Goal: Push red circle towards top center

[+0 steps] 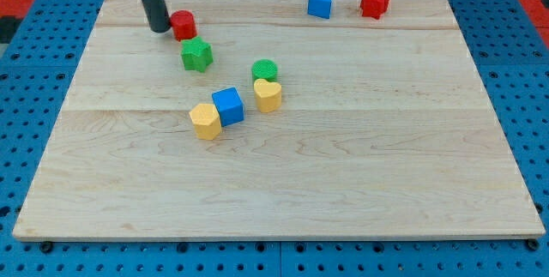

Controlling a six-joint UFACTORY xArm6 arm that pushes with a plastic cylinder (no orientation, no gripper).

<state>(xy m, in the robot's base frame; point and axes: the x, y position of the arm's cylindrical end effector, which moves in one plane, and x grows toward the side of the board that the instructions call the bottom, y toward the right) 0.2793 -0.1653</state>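
**benchrat:** What's the layout, biggest thing down?

**me:** Wooden board (283, 183) first, lying on a blue pegboard table (34, 97). Taking the red circle (184, 25) as my landmark, since it's the one I'm pushing: it sits near the board's top edge, well over to the view's left. My rod comes down right beside it, and my tip (159, 29) is on its left side, touching or as good as. No claw on this rig, so nothing to open or close, just a bare rod end.

**benchrat:** And the rest?

**me:** Green star (196, 55) just below the circle. Further down and right, a blue cube (228, 105) touching a yellow block (205, 121); right of those, a green circle (265, 70) with a yellow heart (268, 94) up against it. Far right of the red circle, along the top edge, a blue block (320, 3) and a red star (375, 2).

**benchrat:** How will it handle?

**me:** My guess: light, hard, slides easy on smooth wood. Being round, it'll roll off the rod if I hit it off-centre. I'd push dead on its left face, heading right along the top edge.
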